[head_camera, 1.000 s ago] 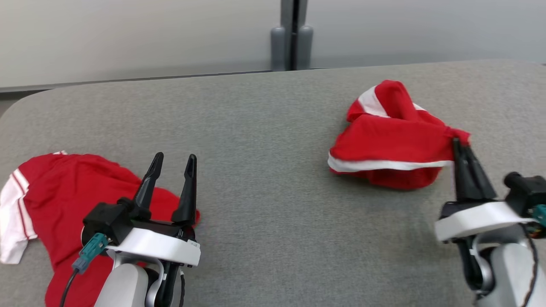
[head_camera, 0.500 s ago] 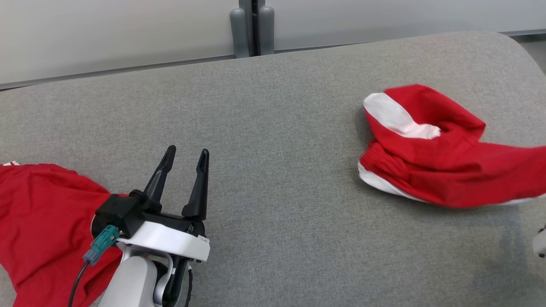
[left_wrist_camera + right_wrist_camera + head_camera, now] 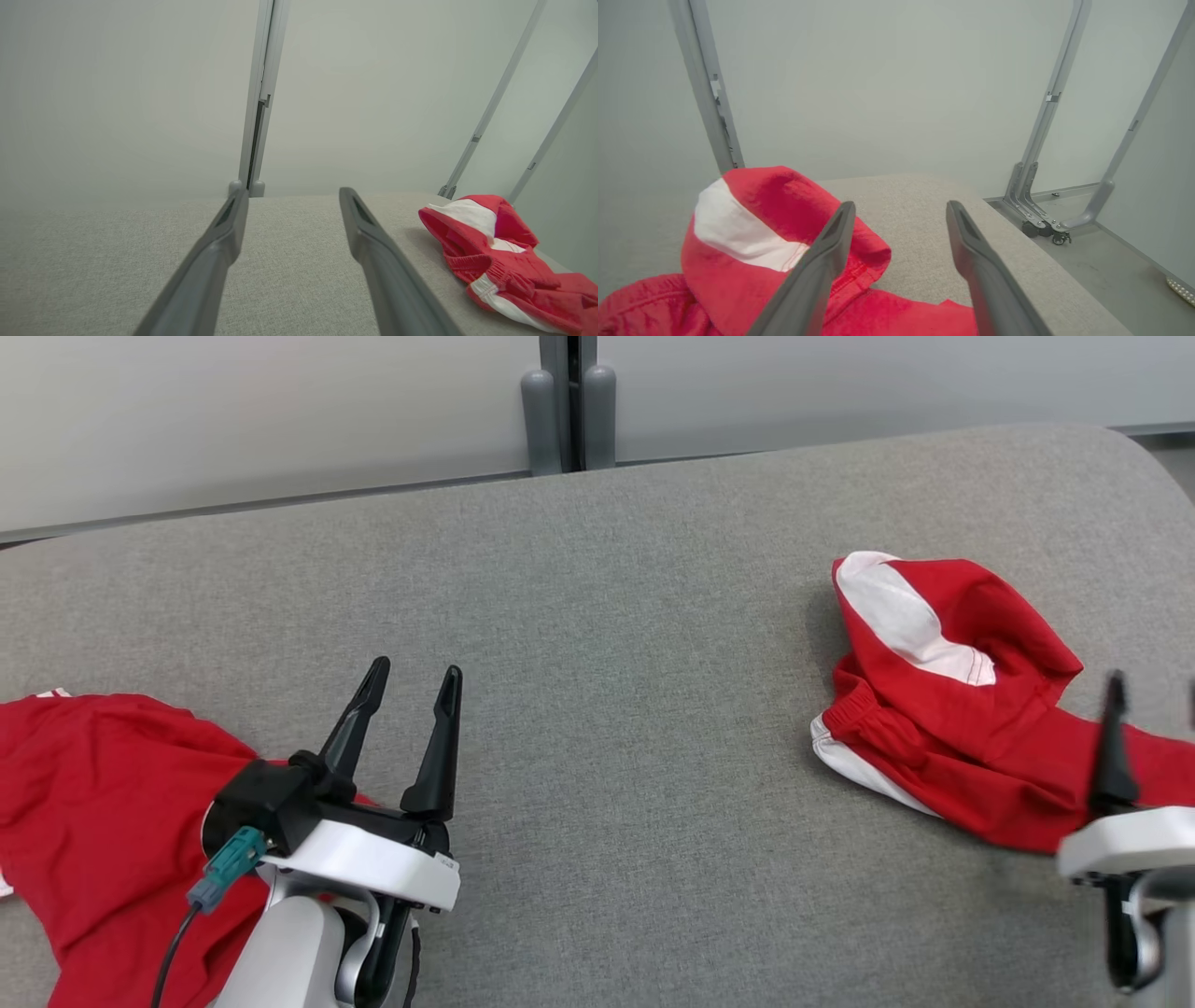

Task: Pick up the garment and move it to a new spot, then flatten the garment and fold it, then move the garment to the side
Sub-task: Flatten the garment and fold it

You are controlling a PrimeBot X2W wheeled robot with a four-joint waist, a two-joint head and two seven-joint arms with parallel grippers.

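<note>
Nearest you, the left gripper (image 3: 415,669) stands wide open and empty above a flat red cloth (image 3: 93,803) at the near left. Your right gripper (image 3: 901,207) is spread too, holding nothing, its fingers over the near end of the crumpled red garment with white panels (image 3: 943,709). That garment lies on the right of the grey fabric-covered table (image 3: 607,616), its long axis running from the right hand away towards the far left. The right arm is much the nearer.

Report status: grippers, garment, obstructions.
Left gripper open, empty. Right gripper open above garment, no grip. Garment bunched, table's right side. Another red shirt lies left.
</note>
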